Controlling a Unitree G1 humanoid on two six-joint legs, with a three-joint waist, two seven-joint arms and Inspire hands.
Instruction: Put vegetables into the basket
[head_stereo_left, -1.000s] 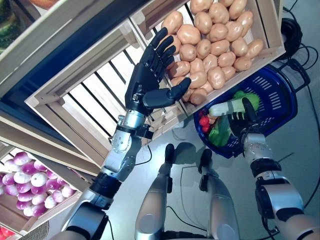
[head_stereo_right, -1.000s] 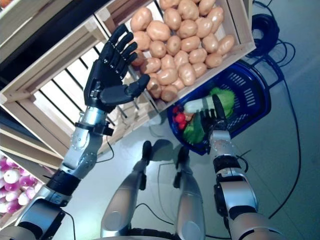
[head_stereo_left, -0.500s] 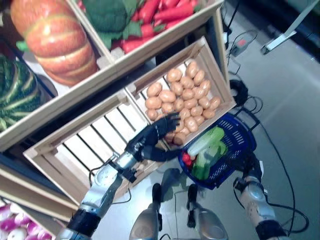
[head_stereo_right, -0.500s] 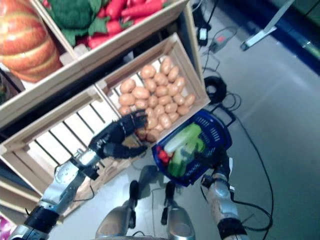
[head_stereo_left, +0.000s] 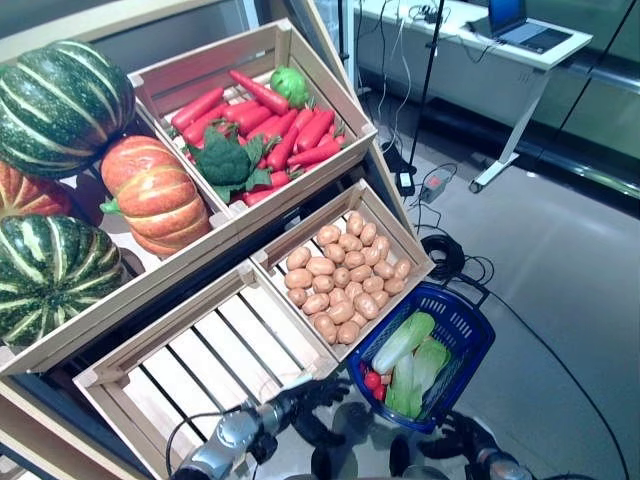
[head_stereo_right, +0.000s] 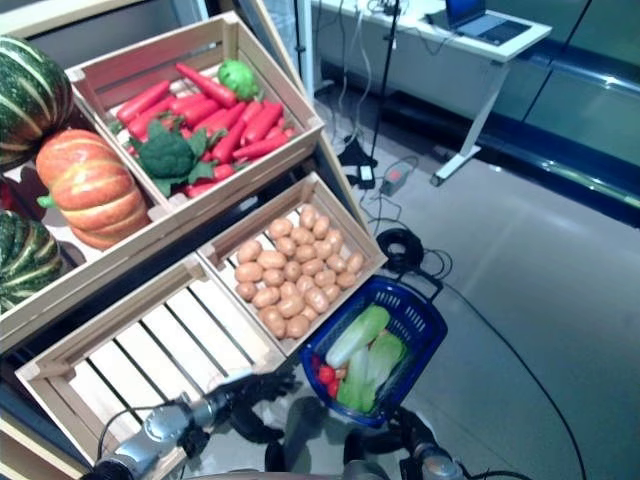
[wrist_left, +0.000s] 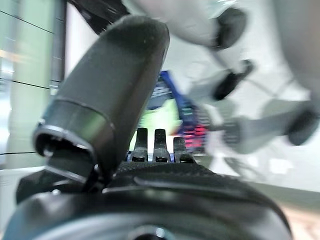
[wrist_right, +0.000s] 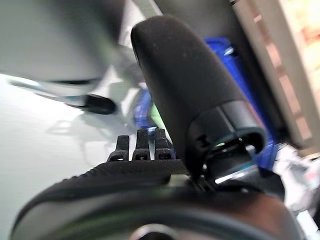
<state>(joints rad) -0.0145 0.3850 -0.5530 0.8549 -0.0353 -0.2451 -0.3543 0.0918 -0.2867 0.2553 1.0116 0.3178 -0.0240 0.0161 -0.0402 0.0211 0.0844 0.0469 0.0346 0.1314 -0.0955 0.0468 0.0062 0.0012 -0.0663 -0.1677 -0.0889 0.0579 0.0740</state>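
The blue basket (head_stereo_left: 464, 325) stands on the floor by the stand's right corner. In it lie pale green leafy vegetables (head_stereo_left: 405, 342) and small red round ones (head_stereo_left: 374, 381). My left hand (head_stereo_left: 305, 400) is low in front of the empty slatted crate, left of the basket, with its fingers straight and nothing in it. Its own wrist view shows its fingers (wrist_left: 155, 145) pointing toward the basket (wrist_left: 161, 92). My right hand (head_stereo_left: 466, 438) is just below the basket's near rim, open and empty. Its fingers (wrist_right: 142, 145) are straight in the right wrist view.
The wooden stand fills the left. Its potato crate (head_stereo_left: 402, 245) touches the basket's left side, and the empty slatted crate (head_stereo_left: 200, 365) is beside it. A coil of cables (head_stereo_left: 445, 255) lies on the floor behind the basket. A desk (head_stereo_left: 480, 35) stands far back.
The camera has swung up, so more of the stand shows. My left hand has dropped from the potato crate to the empty crate's front. My right hand has drawn back below the basket.
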